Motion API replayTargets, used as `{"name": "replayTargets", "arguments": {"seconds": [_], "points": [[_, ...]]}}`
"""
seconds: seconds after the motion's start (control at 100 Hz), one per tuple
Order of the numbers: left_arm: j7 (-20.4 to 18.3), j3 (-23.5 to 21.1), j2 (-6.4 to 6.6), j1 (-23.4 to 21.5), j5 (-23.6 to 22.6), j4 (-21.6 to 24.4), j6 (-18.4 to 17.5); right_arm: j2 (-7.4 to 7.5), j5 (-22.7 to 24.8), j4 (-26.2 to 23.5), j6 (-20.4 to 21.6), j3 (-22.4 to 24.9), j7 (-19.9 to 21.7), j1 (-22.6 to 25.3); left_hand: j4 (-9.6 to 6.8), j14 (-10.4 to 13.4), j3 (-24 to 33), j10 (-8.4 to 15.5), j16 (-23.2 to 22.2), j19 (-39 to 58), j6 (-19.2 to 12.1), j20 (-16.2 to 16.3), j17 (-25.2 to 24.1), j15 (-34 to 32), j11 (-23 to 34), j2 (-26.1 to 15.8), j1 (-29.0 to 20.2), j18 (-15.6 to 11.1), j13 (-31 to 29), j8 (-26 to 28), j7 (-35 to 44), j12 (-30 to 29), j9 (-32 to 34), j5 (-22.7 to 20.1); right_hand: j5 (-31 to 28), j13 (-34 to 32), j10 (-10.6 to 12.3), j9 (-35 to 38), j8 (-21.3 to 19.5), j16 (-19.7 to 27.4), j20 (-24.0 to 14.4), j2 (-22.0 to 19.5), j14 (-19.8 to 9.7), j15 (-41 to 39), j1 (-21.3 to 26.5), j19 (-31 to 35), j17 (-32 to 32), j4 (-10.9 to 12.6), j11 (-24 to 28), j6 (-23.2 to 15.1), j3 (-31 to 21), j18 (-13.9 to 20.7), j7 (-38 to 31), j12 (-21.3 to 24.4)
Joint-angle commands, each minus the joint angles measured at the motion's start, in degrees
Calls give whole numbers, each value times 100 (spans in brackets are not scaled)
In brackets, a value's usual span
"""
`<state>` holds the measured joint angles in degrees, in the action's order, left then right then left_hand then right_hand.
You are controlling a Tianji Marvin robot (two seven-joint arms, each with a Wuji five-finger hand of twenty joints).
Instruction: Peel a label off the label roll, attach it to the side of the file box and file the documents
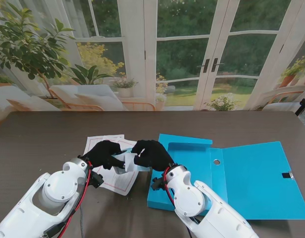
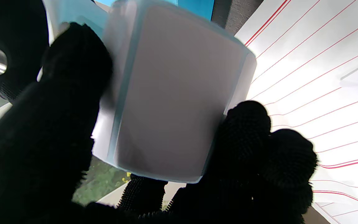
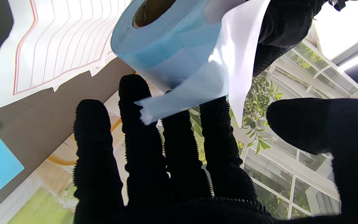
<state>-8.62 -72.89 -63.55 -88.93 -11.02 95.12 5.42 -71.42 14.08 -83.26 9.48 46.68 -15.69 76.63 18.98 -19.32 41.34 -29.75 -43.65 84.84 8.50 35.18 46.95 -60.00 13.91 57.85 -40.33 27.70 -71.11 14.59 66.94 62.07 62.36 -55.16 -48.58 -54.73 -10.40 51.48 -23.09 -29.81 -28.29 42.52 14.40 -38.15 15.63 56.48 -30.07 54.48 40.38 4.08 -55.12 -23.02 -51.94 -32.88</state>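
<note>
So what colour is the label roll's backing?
Light blue; the label roll shows it best in the right wrist view.

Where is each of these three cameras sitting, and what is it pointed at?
Stand view: above the shoulders, looking down at the dark table; both white arms show, black-gloved left hand and right hand.
Left wrist: along the fingers at the white label on the blue label roll.
Right wrist: along spread fingers under the roll.
All three share the roll and the red-lined white documents.
</note>
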Motion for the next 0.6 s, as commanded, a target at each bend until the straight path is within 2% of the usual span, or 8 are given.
{"name": "replayTargets", "arguments": {"seconds": [0.0, 0.07, 0.23, 0.38, 0.46, 0.48, 0.57, 0.59], "points": [[-119, 9, -33, 34, 32, 79, -46, -67, 86, 19, -25, -75, -15, 0, -556, 305, 1619, 1450, -55, 119, 275, -13, -141, 78, 1170, -881, -1321, -174, -105, 185, 381, 266, 1317, -61, -25, 11, 191, -88, 306, -42, -202, -25, -46, -31, 31, -31, 1137, -225, -66, -84, 96, -40, -237, 62], [-127, 15, -31, 42, 34, 66, -59, -98, 120, 71, -2, -109, -116, -21, -557, 304, 1620, 1448, -55, 119, 270, -13, -140, 81, 1168, -880, -1322, -176, -104, 188, 385, 266, 1314, -62, -51, -84, 206, 63, 672, -38, -187, 228, -72, -63, 557, 21, 1078, -558, -33, -230, 203, -49, -700, 45], [-130, 19, -31, 48, 33, 59, -62, -121, 133, 137, 58, -156, -165, -53, -556, 306, 1622, 1452, -57, 120, 272, -14, -140, 79, 1171, -874, -1325, -176, -107, 188, 383, 268, 1319, -58, -251, -143, 210, 190, 1004, -32, -127, 566, -72, -41, 1362, 68, 1065, -2143, -57, -422, 266, -49, -1126, 23], [-135, 15, -29, 55, 28, 53, -66, -129, 163, 183, 98, -185, -188, -73, -554, 300, 1621, 1445, -57, 120, 274, -14, -140, 83, 1168, -875, -1326, -176, -104, 191, 385, 269, 1314, -55, -493, -200, 213, 274, 974, -29, -101, 596, -100, -20, 1819, 98, 1036, -3116, -83, -437, 195, -52, -1133, -36], [-133, 13, -30, 57, 25, 54, -62, -139, 168, 204, 121, -195, -215, -79, -552, 305, 1619, 1446, -58, 120, 268, -14, -141, 80, 1170, -877, -1320, -176, -106, 193, 387, 270, 1318, -53, -679, -229, 197, 333, 975, -29, -92, 601, -102, -17, 2064, 107, 1027, -3516, -110, -442, 169, -56, -1176, -114], [-133, 13, -30, 56, 24, 54, -61, -140, 167, 207, 127, -197, -218, -81, -552, 305, 1620, 1446, -58, 119, 267, -15, -143, 81, 1171, -879, -1322, -176, -105, 193, 388, 270, 1318, -53, -714, -238, 200, 354, 981, -31, -86, 623, -102, -14, 2097, 111, 1024, -3719, -155, -447, 65, -56, -1184, -166], [-129, 13, -31, 53, 28, 56, -50, -150, 165, 234, 173, -206, -242, -88, -551, 294, 1620, 1439, -58, 119, 270, -14, -145, 82, 1168, -872, -1325, -169, -106, 194, 389, 268, 1315, -55, -919, -283, 199, 485, 962, -36, -73, 704, -113, -26, 2306, 126, 1005, -4137, -243, -496, -236, -61, -1250, -252], [-129, 14, -31, 52, 27, 57, -46, -153, 164, 239, 184, -208, -249, -89, -550, 302, 1620, 1440, -58, 120, 269, -14, -146, 83, 1168, -884, -1320, -167, -105, 193, 388, 267, 1315, -53, -972, -302, 200, 532, 953, -38, -69, 746, -118, -34, 2337, 135, 996, -4372, -271, -510, -438, -57, -1277, -287]]}}
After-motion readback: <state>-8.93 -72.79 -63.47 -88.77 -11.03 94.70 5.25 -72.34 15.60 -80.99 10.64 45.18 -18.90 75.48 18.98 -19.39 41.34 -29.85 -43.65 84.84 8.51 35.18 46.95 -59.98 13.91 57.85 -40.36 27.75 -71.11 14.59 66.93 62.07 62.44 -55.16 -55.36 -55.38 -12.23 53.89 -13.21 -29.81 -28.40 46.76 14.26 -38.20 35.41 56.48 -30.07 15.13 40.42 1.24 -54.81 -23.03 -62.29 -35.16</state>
